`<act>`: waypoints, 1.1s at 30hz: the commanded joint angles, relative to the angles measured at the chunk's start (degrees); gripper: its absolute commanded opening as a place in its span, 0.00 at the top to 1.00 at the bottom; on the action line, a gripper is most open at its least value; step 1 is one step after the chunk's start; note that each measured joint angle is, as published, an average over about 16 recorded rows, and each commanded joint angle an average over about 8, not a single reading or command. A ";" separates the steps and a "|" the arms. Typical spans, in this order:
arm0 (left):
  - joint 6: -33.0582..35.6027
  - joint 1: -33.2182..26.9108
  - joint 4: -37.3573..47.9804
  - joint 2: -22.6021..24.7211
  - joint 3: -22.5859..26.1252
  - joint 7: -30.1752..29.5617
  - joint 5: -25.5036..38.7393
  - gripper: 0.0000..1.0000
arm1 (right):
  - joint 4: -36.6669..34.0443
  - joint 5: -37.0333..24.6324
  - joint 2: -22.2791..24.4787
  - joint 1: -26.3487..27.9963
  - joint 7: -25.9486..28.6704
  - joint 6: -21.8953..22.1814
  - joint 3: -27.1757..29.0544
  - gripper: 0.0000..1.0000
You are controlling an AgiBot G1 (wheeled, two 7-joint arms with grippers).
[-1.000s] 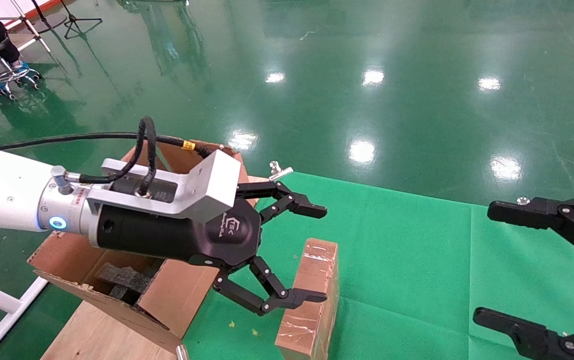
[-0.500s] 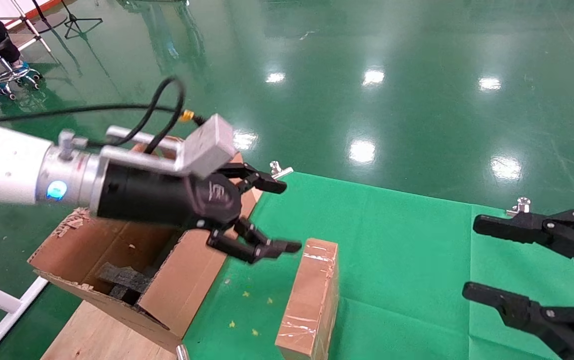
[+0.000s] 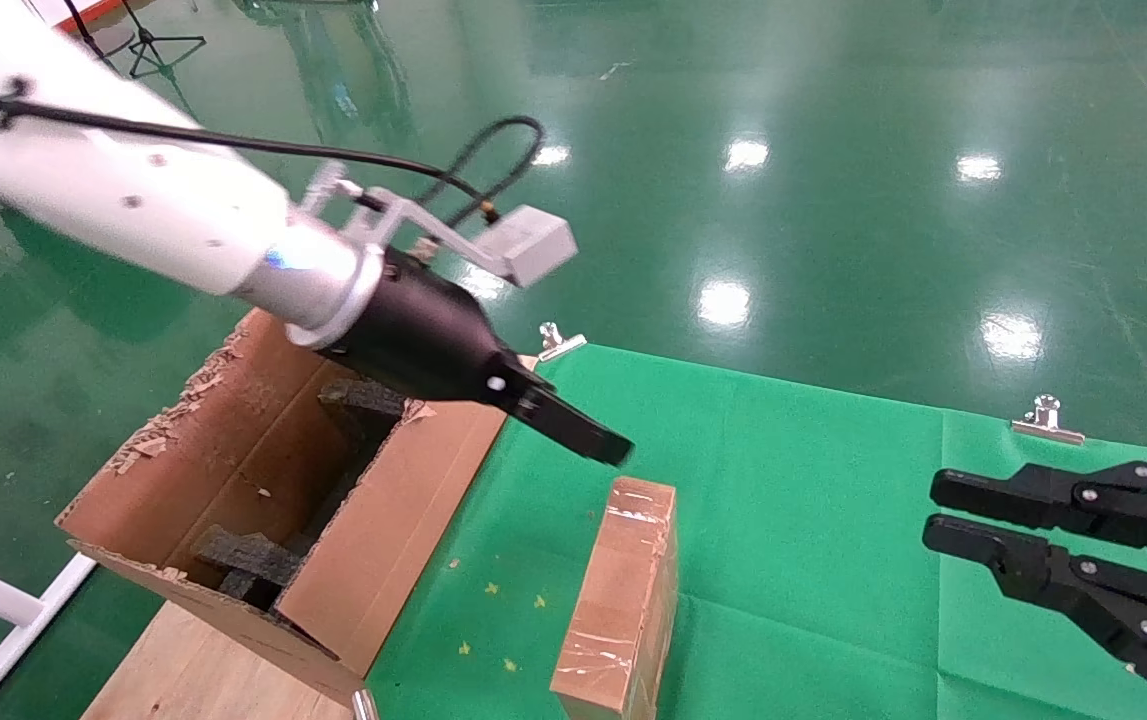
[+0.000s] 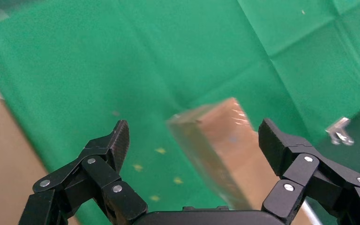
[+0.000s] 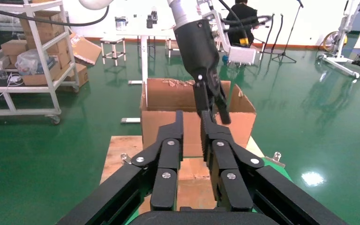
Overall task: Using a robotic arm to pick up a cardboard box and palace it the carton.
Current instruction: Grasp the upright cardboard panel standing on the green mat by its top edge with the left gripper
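The small cardboard box (image 3: 623, 580) with shiny tape lies on the green cloth (image 3: 813, 480), right of the carton. My left gripper (image 3: 598, 448), on the white arm, points down at the box's far end from just above. In the left wrist view this gripper (image 4: 194, 133) is open and empty, with the box (image 4: 229, 140) below, between its fingers. The large carton (image 3: 383, 540) stands open at the left with black foam pieces (image 3: 248, 555) inside. My right gripper (image 3: 938, 510) hovers at the right, empty, its fingers almost together (image 5: 191, 119).
The carton stands on a wooden board (image 3: 193, 670). Metal clips (image 3: 1045, 420) (image 3: 558, 340) hold the cloth's far edge. Shiny green floor lies beyond. The right wrist view shows the carton (image 5: 168, 96), a shelf rack (image 5: 37, 56) and a seated person (image 5: 241, 18) far off.
My left arm came down and turned, so its gripper now points down over the box's far end. My right gripper's fingers closed from wide open to almost together.
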 commanded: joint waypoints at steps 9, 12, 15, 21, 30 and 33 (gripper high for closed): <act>-0.23 -7.15 3.24 7.99 15.58 -12.65 -4.21 0.00 | 0.00 0.01 0.01 0.00 -0.01 0.01 -0.02 1.00; -0.61 -8.09 3.74 10.01 18.36 -14.50 -4.78 0.00 | 0.00 0.01 0.01 0.01 -0.01 0.01 -0.02 1.00; -0.93 -8.50 4.40 12.01 20.60 -15.89 -4.79 0.00 | 0.00 0.02 0.01 0.01 -0.01 0.01 -0.03 1.00; -1.29 -8.36 5.46 15.23 24.05 -17.79 -4.35 0.00 | 0.00 0.03 0.01 0.01 -0.02 0.02 -0.04 1.00; -1.75 -8.06 5.65 17.57 27.45 -18.67 -3.57 0.00 | -0.01 0.04 0.02 0.00 -0.02 0.03 -0.04 0.33; -1.98 -8.23 5.68 17.78 27.83 -18.59 -3.35 0.17 | -0.01 0.04 0.02 0.00 -0.03 0.04 -0.04 0.00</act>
